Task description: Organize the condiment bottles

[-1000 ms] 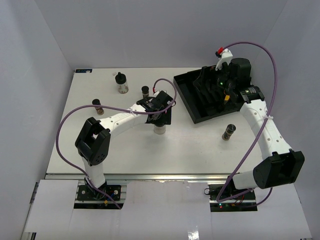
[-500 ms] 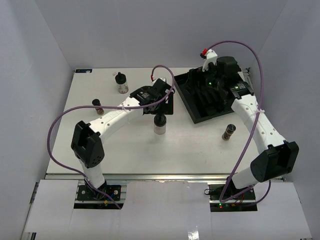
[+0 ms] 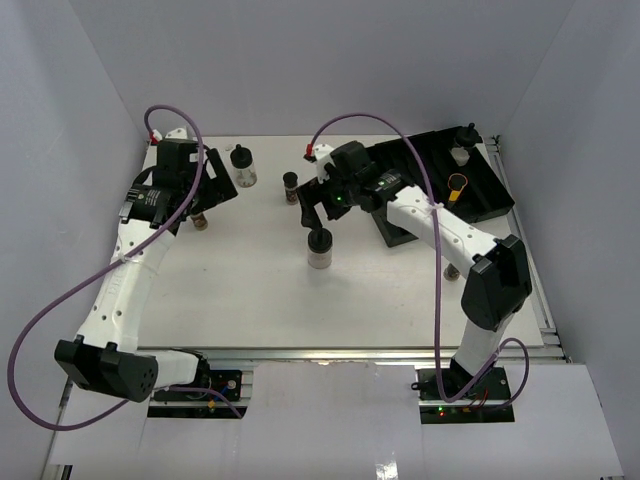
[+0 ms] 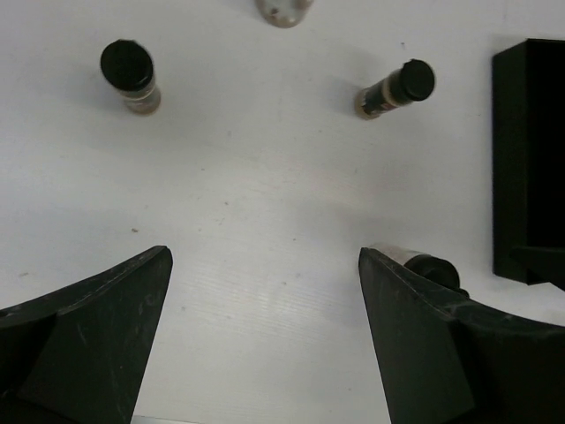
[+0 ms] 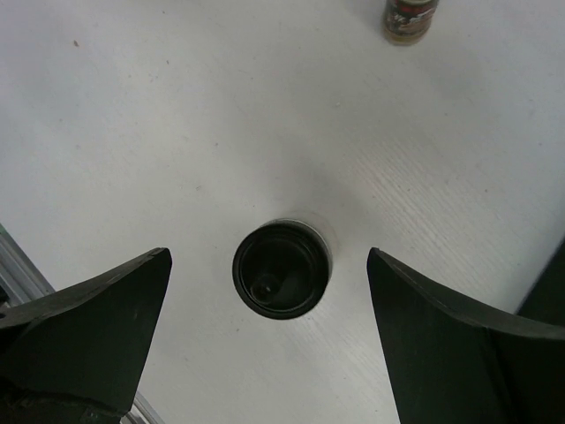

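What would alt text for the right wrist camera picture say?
Seen from straight above, a black-capped spice jar stands on the white table, centred between the open black fingers of the right gripper. A second spice jar shows at the top edge.

Clear jars carry glossy black caps; the white table is matt.

The desk is plain white, faintly grained in the wrist views. The tray at upper right is black. Each jar has a black cap: the middle jar holds whitish-grey, the brown jar above it dark brown, the upper-left jar pale beige. The left arm and right arm are white with black joints and purple cables.
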`<action>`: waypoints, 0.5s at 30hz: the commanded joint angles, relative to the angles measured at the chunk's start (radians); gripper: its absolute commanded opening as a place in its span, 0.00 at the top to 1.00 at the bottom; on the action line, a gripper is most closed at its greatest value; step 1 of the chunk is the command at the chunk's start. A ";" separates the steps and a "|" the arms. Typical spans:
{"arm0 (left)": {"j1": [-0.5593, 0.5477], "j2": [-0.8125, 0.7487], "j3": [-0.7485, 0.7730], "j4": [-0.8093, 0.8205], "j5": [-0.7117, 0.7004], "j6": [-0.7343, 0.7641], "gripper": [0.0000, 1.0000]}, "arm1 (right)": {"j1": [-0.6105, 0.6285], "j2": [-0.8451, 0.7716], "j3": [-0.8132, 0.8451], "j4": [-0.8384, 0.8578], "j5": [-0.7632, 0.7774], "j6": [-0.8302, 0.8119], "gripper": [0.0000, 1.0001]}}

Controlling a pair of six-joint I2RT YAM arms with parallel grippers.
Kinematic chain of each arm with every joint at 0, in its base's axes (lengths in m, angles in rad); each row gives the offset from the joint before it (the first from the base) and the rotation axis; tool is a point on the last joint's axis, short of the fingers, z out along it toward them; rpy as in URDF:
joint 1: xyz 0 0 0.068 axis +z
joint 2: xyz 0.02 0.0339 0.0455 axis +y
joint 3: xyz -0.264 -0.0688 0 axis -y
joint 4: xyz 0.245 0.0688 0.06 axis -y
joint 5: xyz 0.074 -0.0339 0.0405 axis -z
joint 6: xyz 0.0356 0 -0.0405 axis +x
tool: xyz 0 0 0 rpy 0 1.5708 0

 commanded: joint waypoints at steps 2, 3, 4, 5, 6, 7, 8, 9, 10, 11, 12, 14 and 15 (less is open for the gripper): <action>0.108 -0.043 -0.098 0.034 0.110 0.032 0.02 | 0.097 0.076 0.069 -0.081 0.173 -0.005 0.02; 0.117 -0.050 -0.109 0.044 0.126 0.032 0.02 | 0.103 0.085 0.064 -0.085 0.201 -0.005 0.02; 0.121 -0.054 -0.116 0.054 0.142 0.033 0.02 | 0.104 0.093 0.060 -0.088 0.215 -0.004 0.02; 0.125 -0.058 -0.127 0.060 0.151 0.034 0.02 | 0.105 0.106 0.055 -0.089 0.232 -0.003 0.03; 0.127 -0.062 -0.132 0.065 0.156 0.036 0.02 | 0.105 0.112 0.052 -0.093 0.239 -0.007 0.03; 0.129 -0.065 -0.136 0.068 0.159 0.037 0.02 | 0.104 0.119 0.051 -0.099 0.246 -0.009 0.03; 0.131 -0.064 -0.137 0.067 0.159 0.038 0.02 | 0.104 0.126 0.052 -0.110 0.256 -0.009 0.02; 0.132 -0.064 -0.138 0.067 0.159 0.039 0.02 | 0.105 0.130 0.048 -0.121 0.272 -0.008 0.02; 0.133 -0.064 -0.139 0.066 0.158 0.040 0.02 | 0.105 0.132 0.044 -0.133 0.289 -0.006 0.02; 0.134 -0.064 -0.140 0.067 0.158 0.040 0.02 | 0.106 0.133 0.044 -0.133 0.290 -0.005 0.02; 0.134 -0.065 -0.143 0.071 0.162 0.039 0.02 | 0.106 0.130 0.029 -0.135 0.310 -0.002 0.02; 0.134 -0.063 -0.148 0.079 0.171 0.034 0.02 | 0.106 0.128 0.014 -0.133 0.318 -0.008 0.02; 0.134 -0.062 -0.153 0.084 0.178 0.031 0.02 | 0.107 0.127 0.008 -0.130 0.321 -0.014 0.02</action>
